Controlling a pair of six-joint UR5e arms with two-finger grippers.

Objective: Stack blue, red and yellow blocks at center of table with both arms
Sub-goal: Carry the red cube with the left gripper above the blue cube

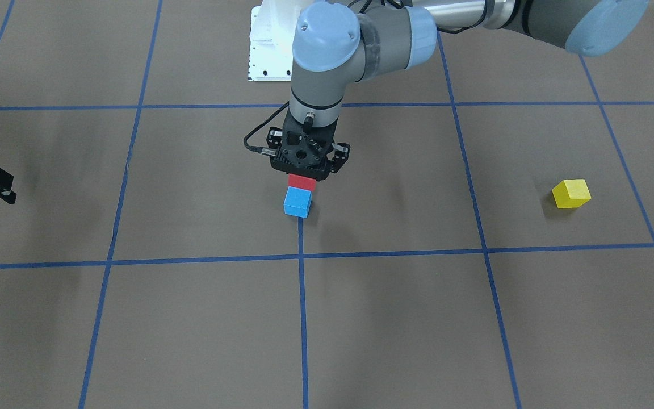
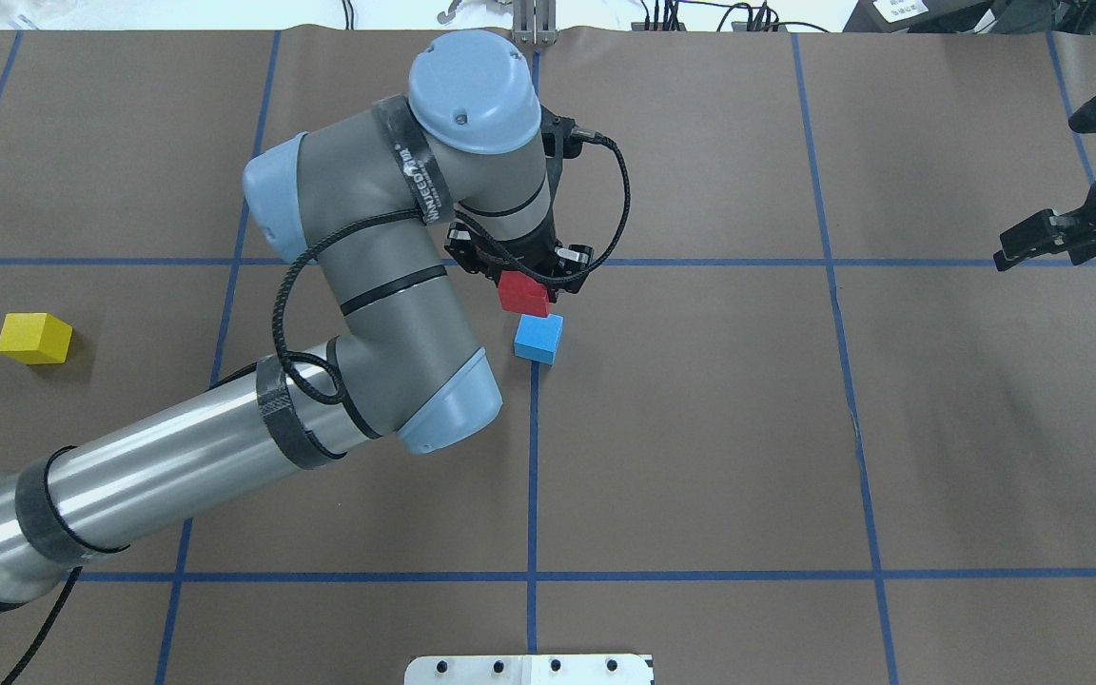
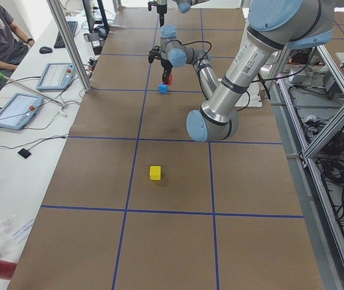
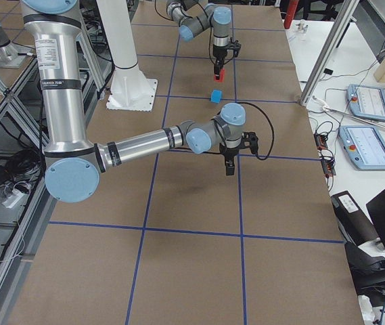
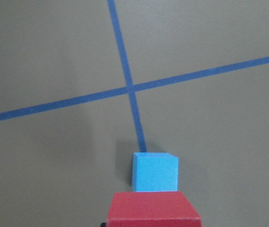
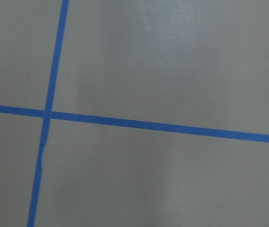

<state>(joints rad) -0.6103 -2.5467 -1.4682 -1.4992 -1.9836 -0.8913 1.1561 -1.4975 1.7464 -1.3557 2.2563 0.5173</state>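
My left gripper is shut on the red block and holds it in the air just above the blue block, with a gap between them in the right view. The blue block stands on the table at the central tape line. In the left wrist view the red block sits at the bottom edge, with the blue block just beyond it. The yellow block lies alone far out on my left side. My right gripper is open and empty at the far right.
Brown paper with a blue tape grid covers the table. A white mounting plate sits by the robot's base. Operator tablets lie on the side bench beyond the table.
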